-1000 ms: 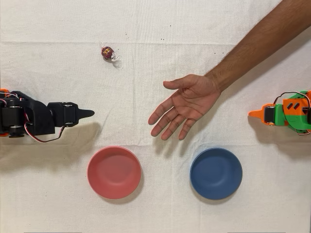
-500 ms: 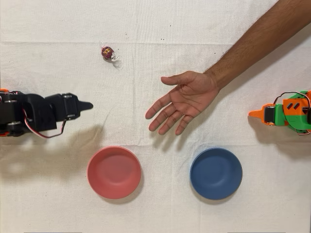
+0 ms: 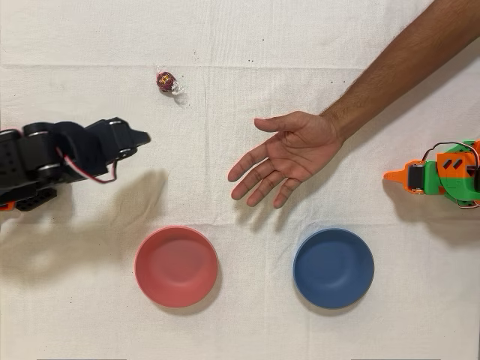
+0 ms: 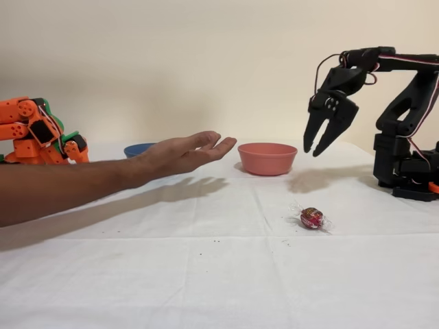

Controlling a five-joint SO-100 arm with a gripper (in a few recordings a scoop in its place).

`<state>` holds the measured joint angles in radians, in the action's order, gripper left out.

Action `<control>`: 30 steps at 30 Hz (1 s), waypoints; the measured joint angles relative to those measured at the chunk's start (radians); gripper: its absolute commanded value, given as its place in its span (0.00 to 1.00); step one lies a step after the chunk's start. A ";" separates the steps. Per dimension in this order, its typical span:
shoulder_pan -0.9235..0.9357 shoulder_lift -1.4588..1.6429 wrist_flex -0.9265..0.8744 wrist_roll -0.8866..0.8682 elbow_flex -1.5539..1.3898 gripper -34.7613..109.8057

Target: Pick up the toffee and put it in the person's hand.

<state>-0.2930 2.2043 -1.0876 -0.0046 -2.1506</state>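
Now we are holding our gripper (image 4: 314,149) raised above the cloth at the overhead view's left, jaws slightly spread and gripping nothing. Nearer the top of that view, the toffee (image 3: 166,80) is lying apart on open cloth, shiny dark red and gold with clear twisted ends. Farther right, the person's hand (image 3: 289,151) is hovering palm up.

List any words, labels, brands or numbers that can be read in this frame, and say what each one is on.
No text can be read.
The toffee has a red and gold wrapper, and its print is too small to read.
The pink bowl, the blue bowl, the cloth and the black arm show no lettering.
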 measured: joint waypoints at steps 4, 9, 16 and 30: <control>-0.032 -0.078 0.043 0.000 0.018 0.35; -0.069 -0.175 0.077 -0.017 0.054 0.37; -0.120 -0.279 0.121 -0.023 0.087 0.37; -0.198 -0.523 0.135 -0.060 0.259 0.42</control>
<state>-0.4909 1.6812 -0.9526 -0.0644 -1.8914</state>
